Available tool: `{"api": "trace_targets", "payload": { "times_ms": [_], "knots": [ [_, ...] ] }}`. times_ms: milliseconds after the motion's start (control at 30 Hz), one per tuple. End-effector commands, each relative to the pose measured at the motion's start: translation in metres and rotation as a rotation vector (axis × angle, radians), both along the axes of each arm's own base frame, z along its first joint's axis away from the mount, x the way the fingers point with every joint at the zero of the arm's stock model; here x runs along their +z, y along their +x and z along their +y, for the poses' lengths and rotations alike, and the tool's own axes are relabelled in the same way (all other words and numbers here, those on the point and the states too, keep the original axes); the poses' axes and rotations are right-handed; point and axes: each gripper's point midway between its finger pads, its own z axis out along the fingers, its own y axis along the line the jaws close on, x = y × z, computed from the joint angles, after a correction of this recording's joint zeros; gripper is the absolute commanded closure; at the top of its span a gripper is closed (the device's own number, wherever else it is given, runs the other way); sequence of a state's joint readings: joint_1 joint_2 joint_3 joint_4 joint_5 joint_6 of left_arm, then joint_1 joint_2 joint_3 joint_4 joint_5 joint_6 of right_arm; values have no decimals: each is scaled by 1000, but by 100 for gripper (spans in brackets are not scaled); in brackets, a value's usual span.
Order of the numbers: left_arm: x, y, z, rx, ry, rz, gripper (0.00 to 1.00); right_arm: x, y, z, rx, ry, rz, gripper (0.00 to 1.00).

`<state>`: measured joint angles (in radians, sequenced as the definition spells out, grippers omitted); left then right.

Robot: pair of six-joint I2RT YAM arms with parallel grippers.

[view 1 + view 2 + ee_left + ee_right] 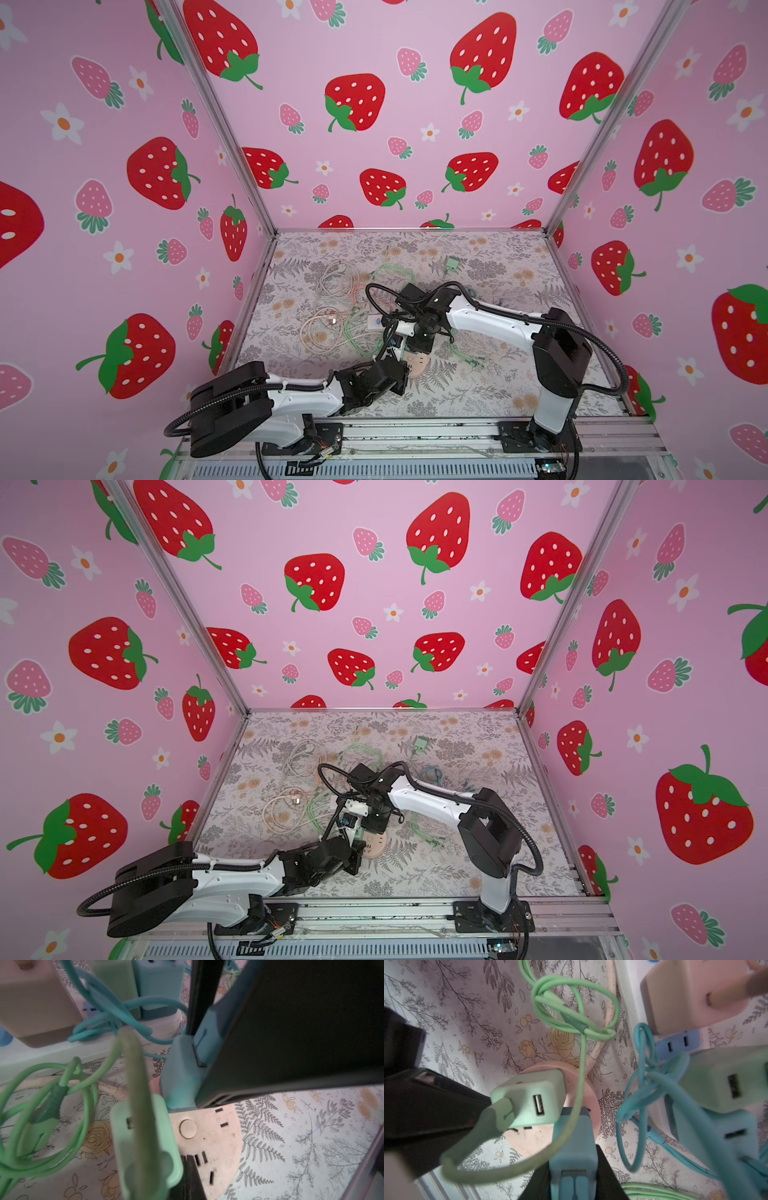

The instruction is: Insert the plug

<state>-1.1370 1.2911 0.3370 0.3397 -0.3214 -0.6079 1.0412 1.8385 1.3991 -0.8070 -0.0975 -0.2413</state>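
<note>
A round pink socket hub (417,366) (377,846) (216,1142) (529,1140) lies on the floral table top. A blue plug (181,1078) (573,1142) stands upright with its base against the hub's face, and my right gripper (419,347) (374,824) (573,1158) is shut on it. How deep its prongs sit is hidden. A green plug (145,1147) (529,1099) with a green cable stands in the hub beside it. My left gripper (404,369) (357,850) (190,1165) is shut, empty, with its tips on the hub next to the green plug.
A white power strip (62,1049) behind the hub carries a pink charger (37,1001) (691,997) and green and blue chargers. Loose cream cables (332,291) and green cables (465,353) lie around. A small green adapter (452,264) sits near the back wall.
</note>
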Motion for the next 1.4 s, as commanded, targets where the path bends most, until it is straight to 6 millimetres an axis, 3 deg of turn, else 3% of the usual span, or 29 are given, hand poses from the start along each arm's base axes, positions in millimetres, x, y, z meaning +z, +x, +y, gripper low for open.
{"api": "trace_targets", "payload": {
  "times_ms": [0, 400, 933, 1167, 1367],
  "knots": [
    [-32, -13, 27, 10, 121, 77, 100, -43, -10, -25, 11, -183, 34, 98],
    [-33, -16, 27, -2, 115, 82, 100, -56, -10, -29, -8, -231, 37, 98],
    [-31, -17, 31, 5, 102, 77, 100, -109, -15, -55, -12, -435, 59, 98],
    [-30, -18, 31, -2, 100, 76, 100, -121, -15, -71, -25, -525, 38, 98],
    [-29, -18, 31, -1, 100, 73, 100, -127, -20, -71, -31, -526, 59, 98]
  ]
}}
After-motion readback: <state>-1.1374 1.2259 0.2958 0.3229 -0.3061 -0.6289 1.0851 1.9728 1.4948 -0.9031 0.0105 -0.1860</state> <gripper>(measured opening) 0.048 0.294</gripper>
